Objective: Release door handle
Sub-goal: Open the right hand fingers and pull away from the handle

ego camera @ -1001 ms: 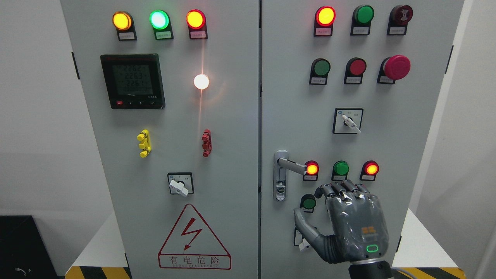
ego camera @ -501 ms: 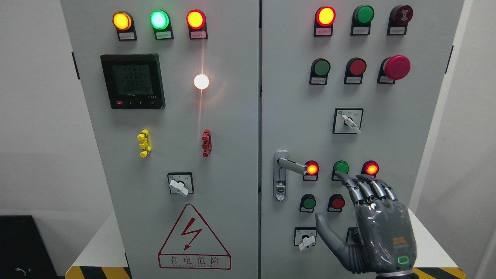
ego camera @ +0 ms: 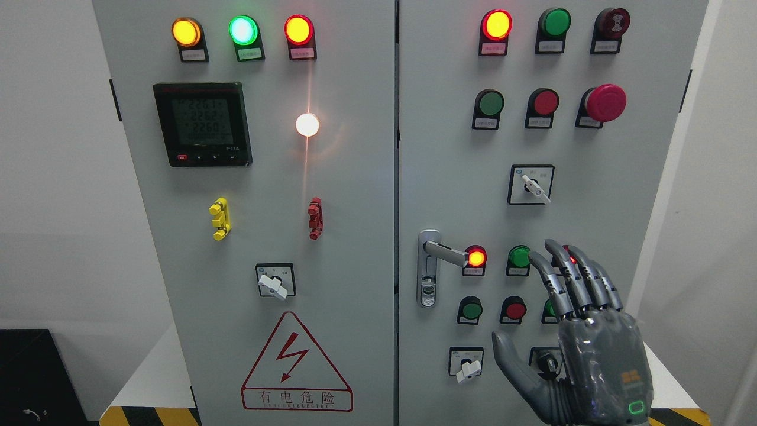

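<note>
The right robot hand (ego camera: 582, 331) rises from the lower right corner in front of the right door (ego camera: 591, 148) of a grey electrical cabinet. Its 4 fingers (ego camera: 571, 278) are stretched out and point up, the thumb (ego camera: 511, 358) spread to the left, so it is open and grips nothing. The fingertips partly cover a lit red lamp (ego camera: 568, 255) and stand just right of a green button (ego camera: 520, 257).

The door handle (ego camera: 445, 253) is a silver lever on a plate near the left edge of the right door, pointing right toward a glowing red lamp (ego camera: 475, 258). It is well apart from the robot hand, with nothing touching it.

The left door (ego camera: 260, 177) carries a digital meter (ego camera: 202, 123), 3 lit lamps along the top, and a red triangular warning sign (ego camera: 295, 367).
</note>
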